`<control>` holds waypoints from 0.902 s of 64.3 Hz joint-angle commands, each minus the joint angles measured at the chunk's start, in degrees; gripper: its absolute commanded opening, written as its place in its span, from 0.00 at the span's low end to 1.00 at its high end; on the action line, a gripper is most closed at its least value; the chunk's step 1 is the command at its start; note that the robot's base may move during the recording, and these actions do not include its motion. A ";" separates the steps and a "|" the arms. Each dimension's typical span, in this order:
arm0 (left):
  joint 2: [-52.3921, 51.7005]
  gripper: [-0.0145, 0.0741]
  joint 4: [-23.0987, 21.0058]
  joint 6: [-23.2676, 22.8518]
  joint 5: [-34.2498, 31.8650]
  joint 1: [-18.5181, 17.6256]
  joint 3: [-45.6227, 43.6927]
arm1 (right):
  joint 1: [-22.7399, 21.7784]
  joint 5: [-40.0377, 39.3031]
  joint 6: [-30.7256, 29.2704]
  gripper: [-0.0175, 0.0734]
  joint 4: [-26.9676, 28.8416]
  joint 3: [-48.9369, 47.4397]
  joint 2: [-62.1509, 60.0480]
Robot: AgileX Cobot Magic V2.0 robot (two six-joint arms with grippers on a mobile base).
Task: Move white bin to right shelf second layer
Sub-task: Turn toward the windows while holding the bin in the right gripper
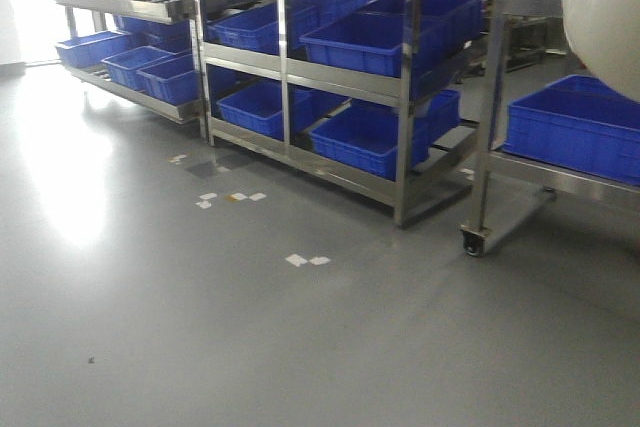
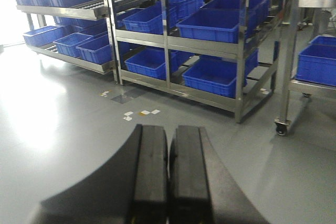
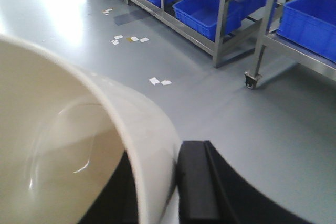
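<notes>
- Spreading under everything: glossy grey floor (image 1: pixel 200 327), w/ window glare left of the centre rack.
- Centre rack (image 1: pixel 405 97): tall stainless frame, several levels, all loaded w/ blue crates (image 1: pixel 365 42).
- Left of centre rack: a second steel rack (image 1: pixel 120 7) w/ sloping levels, also carrying blue crates.
- Right of centre rack: wheeled steel rack (image 1: pixel 495 97), blue crates (image 1: pixel 575 132) on its lower and upper levels. Can't tell which level is the second layer.
- White bin (image 1: pixel 605 17): front view shows it at top right, right of centre rack and nearer the camera, up off the floor. In the right wrist view the cream bin (image 3: pixel 79 145) fills the lower left, open side showing, nothing visible inside.
- Right gripper (image 3: pixel 157 187): jaws clamped on the bin's wall, rim pinched between them. Outer pad (image 3: pixel 197 182) sits against the outside of the wall.
- Left gripper (image 2: pixel 169 171): black pads (image 2: pixel 150 171) pressed nearly together, only a thin slit, holding nothing. It points toward centre rack, above the floor.
- White tape marks (image 1: pixel 307 260): on the floor in front of centre rack, in small clusters.
- Caster (image 1: pixel 473 242): at the foot of the wheeled rack's post, just right of centre rack's base.
</notes>
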 commanded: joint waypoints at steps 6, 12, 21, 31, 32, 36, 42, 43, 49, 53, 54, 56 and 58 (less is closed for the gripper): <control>-0.80 0.26 -0.31 -0.20 -4.85 -0.41 2.11 | -0.29 -5.95 -0.01 0.25 0.06 -1.90 0.28; -0.80 0.26 -0.31 -0.20 -4.85 -0.41 2.11 | -0.29 -5.95 -0.01 0.25 0.06 -1.90 0.28; -0.80 0.26 -0.31 -0.20 -4.85 -0.41 2.11 | -0.29 -5.95 -0.01 0.25 0.06 -1.90 0.28; -0.80 0.26 -0.31 -0.20 -4.85 -0.41 2.11 | -0.29 -5.95 -0.01 0.25 0.06 -1.90 0.28; -0.80 0.26 -0.31 -0.20 -4.85 -0.41 2.11 | -0.29 -5.95 -0.01 0.25 0.06 -1.90 0.28; -0.80 0.26 -0.31 -0.20 -4.85 -0.41 2.11 | -0.29 -5.95 -0.01 0.25 0.06 -1.90 0.28; -0.80 0.26 -0.31 -0.20 -4.85 -0.41 2.11 | -0.29 -5.95 -0.01 0.25 0.06 -1.90 0.28; -0.80 0.26 -0.31 -0.20 -4.85 -0.41 2.11 | -0.29 -5.95 -0.01 0.25 0.06 -1.90 0.28; -0.80 0.26 -0.31 -0.20 -4.85 -0.41 2.11 | -0.29 -5.95 -0.01 0.25 0.06 -1.90 0.28; -0.80 0.26 -0.31 -0.20 -4.85 -0.41 2.11 | -0.29 -5.95 -0.01 0.25 0.06 -1.90 0.28; -0.80 0.26 -0.31 -0.20 -4.85 -0.41 2.11 | -0.29 -5.95 -0.01 0.25 0.06 -1.90 0.28; -0.80 0.26 -0.31 -0.20 -4.85 -0.41 2.11 | -0.29 -5.95 -0.01 0.25 0.06 -1.90 0.28; -0.80 0.26 -0.31 -0.20 -4.85 -0.41 2.11 | -0.29 -5.95 -0.01 0.25 0.06 -1.90 0.28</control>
